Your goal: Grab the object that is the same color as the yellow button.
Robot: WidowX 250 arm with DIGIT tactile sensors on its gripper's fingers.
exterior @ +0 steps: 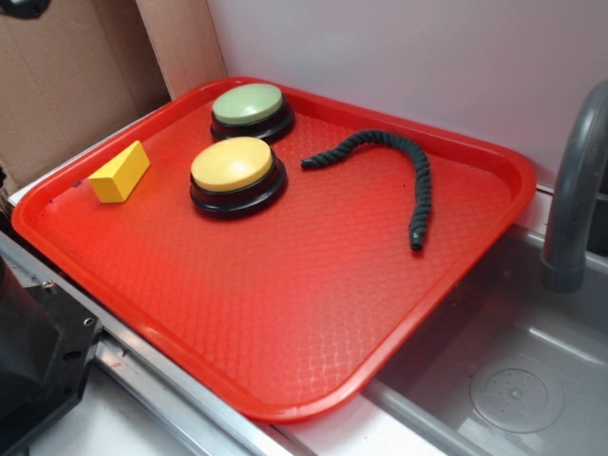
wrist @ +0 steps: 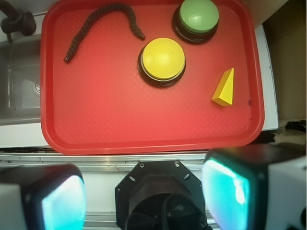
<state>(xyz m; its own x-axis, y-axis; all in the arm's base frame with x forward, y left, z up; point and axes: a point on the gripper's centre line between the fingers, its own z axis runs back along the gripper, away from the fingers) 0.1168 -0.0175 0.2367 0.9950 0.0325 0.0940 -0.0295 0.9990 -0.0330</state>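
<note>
A small yellow wedge block (exterior: 120, 173) lies near the left rim of the red tray (exterior: 285, 313); in the wrist view the block (wrist: 225, 87) is at the tray's (wrist: 120, 129) right side. The yellow button (exterior: 236, 172) on its black base stands right of the block, but left of it in the wrist view (wrist: 163, 60). My gripper (wrist: 144, 194) is high above the robot base, back from the tray's near edge, with its fingers wide apart and nothing between them. It is out of the exterior view.
A pale green button (exterior: 251, 108) (wrist: 196, 18) stands behind the yellow one. A dark rope (exterior: 399, 171) (wrist: 103, 24) lies on the tray. A grey sink (exterior: 518, 370) and faucet (exterior: 575, 180) are right of the tray; cardboard (exterior: 66, 76) is behind.
</note>
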